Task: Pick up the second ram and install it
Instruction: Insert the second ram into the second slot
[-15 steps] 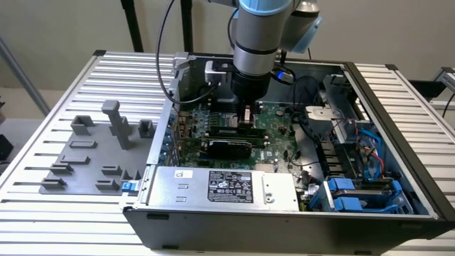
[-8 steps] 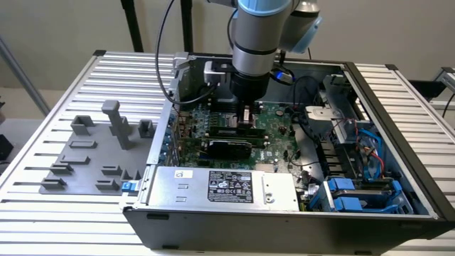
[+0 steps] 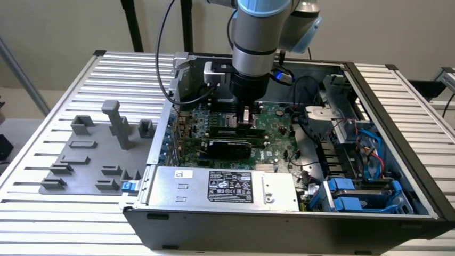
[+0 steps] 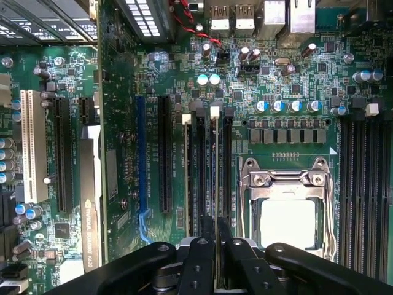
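Note:
My gripper point(image 4: 216, 249) hangs low inside the open computer case point(image 3: 398, 122), over the green motherboard point(image 4: 288, 80). Its two black fingers point(image 4: 201, 258) are pressed onto a thin green stick seen edge-on, the second ram point(image 4: 215, 178). The stick runs along the line of a black memory slot with a white clip point(image 4: 214, 112) at its far end. I cannot tell whether it is seated or just above the slot. A pale edge with its own white clip point(image 4: 186, 118) stands in a neighbouring slot. In the exterior view the gripper point(image 3: 245, 118) points straight down at the board's middle.
A silver CPU socket point(image 4: 288, 209) lies beside the slots, with more black slots point(image 4: 362, 184) past it. A graphics card point(image 4: 92, 196) stands on the other side. The power supply point(image 3: 224, 186) and blue drive bays point(image 3: 355, 197) fill the case's near side. Grey holder blocks point(image 3: 92, 154) sit on the table.

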`<state>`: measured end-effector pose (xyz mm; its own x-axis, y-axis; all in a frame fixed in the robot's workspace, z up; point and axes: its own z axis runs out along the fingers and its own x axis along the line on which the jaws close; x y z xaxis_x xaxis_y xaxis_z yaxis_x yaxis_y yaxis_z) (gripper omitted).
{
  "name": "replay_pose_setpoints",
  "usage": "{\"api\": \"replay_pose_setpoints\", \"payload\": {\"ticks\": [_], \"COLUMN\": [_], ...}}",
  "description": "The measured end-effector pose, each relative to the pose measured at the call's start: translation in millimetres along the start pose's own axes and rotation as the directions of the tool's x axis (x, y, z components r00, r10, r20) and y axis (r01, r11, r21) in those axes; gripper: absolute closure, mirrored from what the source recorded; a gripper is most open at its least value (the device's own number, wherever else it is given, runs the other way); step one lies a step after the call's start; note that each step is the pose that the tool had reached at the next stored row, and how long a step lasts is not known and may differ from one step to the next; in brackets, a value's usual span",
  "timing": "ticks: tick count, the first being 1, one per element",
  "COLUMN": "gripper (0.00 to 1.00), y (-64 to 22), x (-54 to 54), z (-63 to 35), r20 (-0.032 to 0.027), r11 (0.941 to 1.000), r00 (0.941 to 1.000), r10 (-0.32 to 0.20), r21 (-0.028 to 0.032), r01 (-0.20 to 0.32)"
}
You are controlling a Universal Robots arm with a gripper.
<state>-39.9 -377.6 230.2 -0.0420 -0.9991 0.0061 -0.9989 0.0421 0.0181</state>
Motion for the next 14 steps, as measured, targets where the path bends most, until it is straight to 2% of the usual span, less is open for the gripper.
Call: {"api": "replay_pose_setpoints", "payload": {"ticks": [14], "gripper": [0.87], "y": [0.0], "x": [-1.4], "z": [2.9], "r20": [-0.0003], "r11": [1.0], "r00": [1.0], "r10": [0.0], "r21": [-0.0001], "r01": [0.0]}}
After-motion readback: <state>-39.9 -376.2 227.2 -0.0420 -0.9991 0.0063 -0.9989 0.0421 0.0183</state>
